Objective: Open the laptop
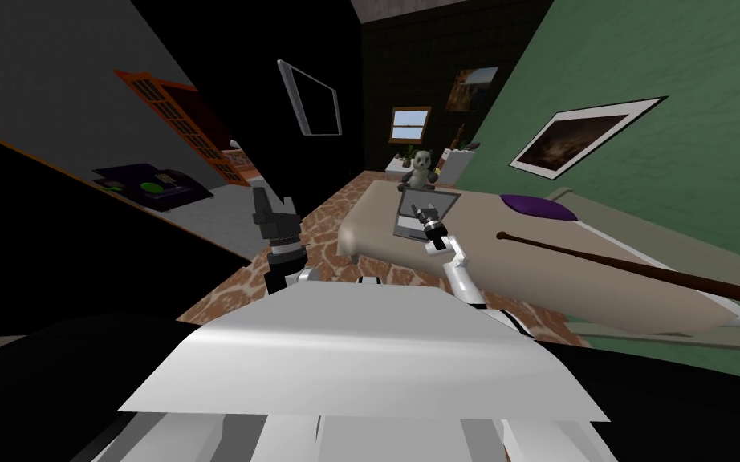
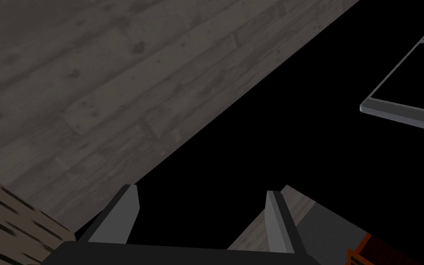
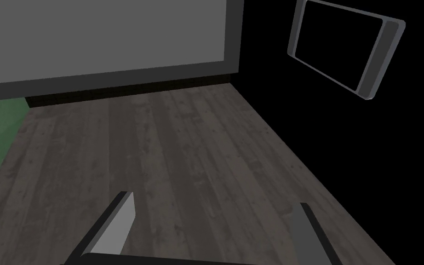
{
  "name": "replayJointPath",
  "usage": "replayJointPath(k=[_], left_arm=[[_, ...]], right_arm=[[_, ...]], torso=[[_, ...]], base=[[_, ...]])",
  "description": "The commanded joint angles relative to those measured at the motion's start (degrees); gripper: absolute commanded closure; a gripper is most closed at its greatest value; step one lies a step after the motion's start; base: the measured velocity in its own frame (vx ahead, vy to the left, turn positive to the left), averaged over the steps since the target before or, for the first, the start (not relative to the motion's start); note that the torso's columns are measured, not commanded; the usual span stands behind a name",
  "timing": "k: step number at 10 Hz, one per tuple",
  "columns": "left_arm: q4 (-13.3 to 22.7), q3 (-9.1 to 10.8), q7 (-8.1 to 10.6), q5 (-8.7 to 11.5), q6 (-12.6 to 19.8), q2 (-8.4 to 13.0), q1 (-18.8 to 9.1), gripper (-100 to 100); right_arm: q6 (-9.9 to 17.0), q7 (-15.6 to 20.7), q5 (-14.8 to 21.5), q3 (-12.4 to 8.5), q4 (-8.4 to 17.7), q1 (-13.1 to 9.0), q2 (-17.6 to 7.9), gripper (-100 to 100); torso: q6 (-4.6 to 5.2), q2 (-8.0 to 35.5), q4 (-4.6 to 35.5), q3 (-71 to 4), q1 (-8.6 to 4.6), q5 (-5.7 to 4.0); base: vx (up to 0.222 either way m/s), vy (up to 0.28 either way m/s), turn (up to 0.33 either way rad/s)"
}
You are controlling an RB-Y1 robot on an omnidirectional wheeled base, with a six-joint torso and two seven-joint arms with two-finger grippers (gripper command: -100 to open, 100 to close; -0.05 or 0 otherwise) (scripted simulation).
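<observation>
Laptop (image 1: 441, 200) is sitting on the bed (image 1: 537, 277), toward its left end. Panda toy (image 1: 419, 170) is sitting just behind the laptop. Cushion (image 1: 538, 207) is lying on the bed, right of the laptop. Bat (image 1: 633, 269) is lying along the bed just before the cushion, running rightward. Right gripper (image 1: 418, 212) is hanging just before the laptop. Left gripper (image 1: 272, 200) is hovering left of the bed, over the floor (image 1: 324, 228).

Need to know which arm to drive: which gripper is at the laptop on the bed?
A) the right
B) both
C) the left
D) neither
A: the right gripper reaches over the laptop at the corner of the bed, while the left gripper is raised off to the bed's side.
</observation>
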Motion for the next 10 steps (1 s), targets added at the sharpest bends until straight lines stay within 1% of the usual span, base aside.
replayJointPath(k=[1, 2, 3, 4, 5, 6, 7, 8, 9, 10], left_arm=[[0.0, 0.0, 0.0, 0.0, 0.0, 0.0, 0.0, 0], [0.0, 0.0, 0.0, 0.0, 0.0, 0.0, 0.0, 0], [0.0, 0.0, 0.0, 0.0, 0.0, 0.0, 0.0, 0], [0.0, 0.0, 0.0, 0.0, 0.0, 0.0, 0.0, 0], [0.0, 0.0, 0.0, 0.0, 0.0, 0.0, 0.0, 0], [0.0, 0.01, 0.0, 0.0, 0.0, 0.0, 0.01, 0], [0.0, 0.0, 0.0, 0.0, 0.0, 0.0, 0.0, 0], [0.0, 0.0, 0.0, 0.0, 0.0, 0.0, 0.0, 0], [0.0, 0.0, 0.0, 0.0, 0.0, 0.0, 0.01, 0], [0.0, 0.0, 0.0, 0.0, 0.0, 0.0, 0.0, 0]], right_arm=[[2.82, 2.6, 2.99, 0.16, 4.74, -2.95, -1.67, -100], [4.49, 4.11, 4.8, 0.24, 6.33, -4.99, -2.66, -100], [4.56, 4.11, 5.03, 0.24, 7.7, -4.99, -2.66, -100], [6.26, 5.51, 7.07, 0.31, 10.48, -6.96, -3.61, -100], [6.26, 5.51, 7.07, 0.31, 10.65, -6.96, -3.61, -100], [7.91, 6.79, 9.1, 0.38, 13.58, -8.85, -4.49, -100], [9.5, 7.95, 11.05, 0.42, 15.12, -10.67, -5.31, -100], [9.5, 7.95, 11.1, 0.42, 16.5, -10.67, -5.31, -100], [11.03, 9.0, 13.08, 0.46, 19.08, -12.4, -6.07, -100], [12.51, 9.96, 15.01, 0.49, 20.98, -14.05, -6.77, -100]], torso=[[0.05, 0.03, 0.0, 0.02, -0.08, -0.02], [0.01, 0.05, 0.01, 0.03, -0.04, -0.01], [0.01, 0.04, 0.01, 0.02, 0.05, 0.02], [0.05, 0.02, -0.01, 0.02, -0.02, 0.0], [0.0, 0.02, 0.0, 0.01, -0.05, -0.01], [0.06, 0.06, 0.01, 0.03, -0.1, -0.02], [0.01, 0.06, 0.01, 0.03, -0.04, -0.01], [0.0, 0.02, 0.01, 0.01, 0.04, 0.02], [0.07, 0.03, -0.01, 0.02, -0.04, -0.01], [0.01, 0.04, 0.01, 0.02, -0.04, -0.01]], base=[[0.0, 0.054, 0.109], [0.007, 0.078, 0.159], [0.015, 0.063, 0.066], [0.013, 0.057, 0.151], [0.012, 0.041, 0.064], [0.009, 0.047, 0.114], [0.016, 0.064, 0.209], [0.019, 0.049, 0.065], [0.017, 0.051, 0.138], [0.03, 0.058, 0.182]])
